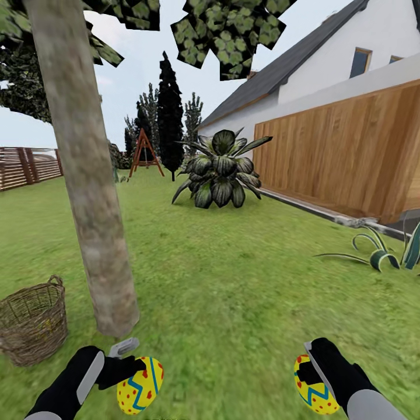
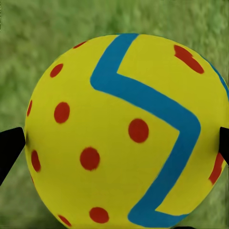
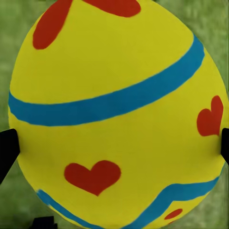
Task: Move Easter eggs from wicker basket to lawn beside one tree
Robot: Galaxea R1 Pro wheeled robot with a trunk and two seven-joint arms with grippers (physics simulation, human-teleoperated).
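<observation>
Right now it looks like the placing step — both arms carry an egg, tree trunk [image 1: 81, 175] close ahead at approx 11 o'clock in the head view.

Left gripper [image 1: 129, 364]: closed to egg width around a yellow egg w/ red dots and a blue zigzag [image 1: 140, 385]. In the left wrist view that egg [image 2: 126, 131] sits between the two black finger tips [image 2: 10, 150], grass behind it, so it's held off the ground. Right gripper [image 1: 312, 373]: likewise clamped on the second egg [image 1: 315, 392], which in the right wrist view [image 3: 117, 114] shows red hearts and blue bands, a finger tip at each side.

Lawn [image 1: 245, 280] at the trunk's base is bare — no egg down yet, as far as I can see.

Wicker basket [image 1: 32, 321] stands at 8 o'clock, just beside the trunk on its left. Its inside is seen only at a shallow angle; can't tell whether the third egg is in there.

Next, imo: lower both arms till the eggs touch grass near the trunk foot, open the fingers gently so neither rolls off, then turn to the basket for egg no. 3. The left egg is already near the trunk; the right one, at approx 5 o'clock, is farther out and may need bringing in.
</observation>
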